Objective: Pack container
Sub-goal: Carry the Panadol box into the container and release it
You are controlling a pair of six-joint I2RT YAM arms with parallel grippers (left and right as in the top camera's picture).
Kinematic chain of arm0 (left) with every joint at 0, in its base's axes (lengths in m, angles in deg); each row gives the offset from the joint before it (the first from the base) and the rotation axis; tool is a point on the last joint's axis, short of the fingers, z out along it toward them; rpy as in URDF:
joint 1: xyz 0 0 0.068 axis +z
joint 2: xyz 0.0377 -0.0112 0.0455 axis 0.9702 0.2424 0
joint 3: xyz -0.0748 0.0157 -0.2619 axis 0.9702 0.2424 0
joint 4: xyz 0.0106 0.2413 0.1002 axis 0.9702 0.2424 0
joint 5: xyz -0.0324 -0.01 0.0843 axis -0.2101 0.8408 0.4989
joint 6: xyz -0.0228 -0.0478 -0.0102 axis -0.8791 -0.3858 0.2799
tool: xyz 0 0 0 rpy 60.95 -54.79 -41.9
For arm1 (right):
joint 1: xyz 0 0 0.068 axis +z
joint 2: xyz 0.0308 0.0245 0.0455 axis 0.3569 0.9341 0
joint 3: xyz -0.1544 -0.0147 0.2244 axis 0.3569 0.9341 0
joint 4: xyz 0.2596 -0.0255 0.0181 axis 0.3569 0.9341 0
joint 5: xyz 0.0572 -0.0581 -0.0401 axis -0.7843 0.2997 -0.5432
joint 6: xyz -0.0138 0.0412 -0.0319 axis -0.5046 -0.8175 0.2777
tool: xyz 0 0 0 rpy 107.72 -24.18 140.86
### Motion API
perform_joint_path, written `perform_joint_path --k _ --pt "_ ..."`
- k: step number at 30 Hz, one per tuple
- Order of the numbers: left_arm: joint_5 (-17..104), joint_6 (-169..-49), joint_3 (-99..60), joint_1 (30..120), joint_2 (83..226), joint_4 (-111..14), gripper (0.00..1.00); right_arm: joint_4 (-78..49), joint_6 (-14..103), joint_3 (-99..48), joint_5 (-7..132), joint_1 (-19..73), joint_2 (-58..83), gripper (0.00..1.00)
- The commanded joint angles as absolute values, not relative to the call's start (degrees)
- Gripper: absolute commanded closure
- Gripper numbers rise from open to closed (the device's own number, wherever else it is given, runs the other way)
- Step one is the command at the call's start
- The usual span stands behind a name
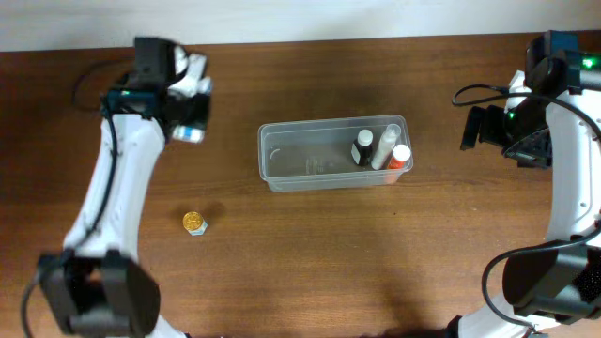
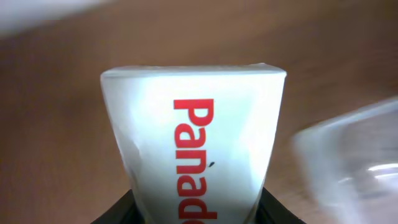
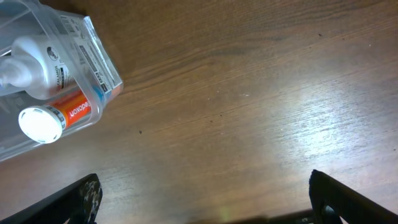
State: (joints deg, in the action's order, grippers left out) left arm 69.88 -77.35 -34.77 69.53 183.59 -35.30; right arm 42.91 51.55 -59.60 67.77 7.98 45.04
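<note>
The clear plastic container (image 1: pixel 319 155) sits mid-table; its edge shows blurred in the left wrist view (image 2: pixel 348 162) and its corner in the right wrist view (image 3: pixel 74 56). Inside at its right end lie a white-capped dark bottle (image 1: pixel 362 148), a white bottle (image 1: pixel 385 147) and an orange-labelled bottle (image 1: pixel 401 158), also seen in the right wrist view (image 3: pixel 59 115). My left gripper (image 1: pixel 191 117) is shut on a white box with red lettering (image 2: pixel 196 155), held above the table, left of the container. My right gripper (image 1: pixel 474 129) is open and empty, right of the container.
A small gold-capped jar (image 1: pixel 194 223) stands on the wooden table (image 1: pixel 319 263) at front left, below the left arm. The table's back edge meets a white surface.
</note>
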Motion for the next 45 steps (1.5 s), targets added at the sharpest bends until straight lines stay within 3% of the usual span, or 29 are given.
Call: perform_joint_path --k 1,11,27,30,35,40,45 --pt "69.0 -68.3 -35.5 62.0 180.7 -35.2 0.59 42.6 51.9 -59.3 67.2 8.2 44.9 0.02" --pt "69.1 -50.4 -35.4 47.1 189.1 -36.5 0.62 42.5 51.9 -59.3 67.2 8.2 44.9 0.02" --pt "68.8 -41.0 -35.4 45.8 201.1 -38.2 0.62 42.5 51.9 -59.3 67.2 8.2 44.9 0.02" --pt "68.8 -41.1 -35.4 45.9 201.1 -38.1 0.41 42.5 51.9 -59.3 67.2 8.2 44.9 0.02" --pt "69.3 -42.2 -35.6 45.9 200.9 -38.1 0.34 42.5 51.9 -59.3 67.2 8.2 44.9 0.02" --pt "71.8 -49.3 -36.6 46.5 196.3 -36.0 0.32 42.5 52.2 -59.3 67.2 8.2 44.9 0.02" --pt "72.7 -59.4 -36.6 49.5 187.1 -30.3 0.25 42.5 52.3 -59.3 67.2 8.2 44.9 0.02"
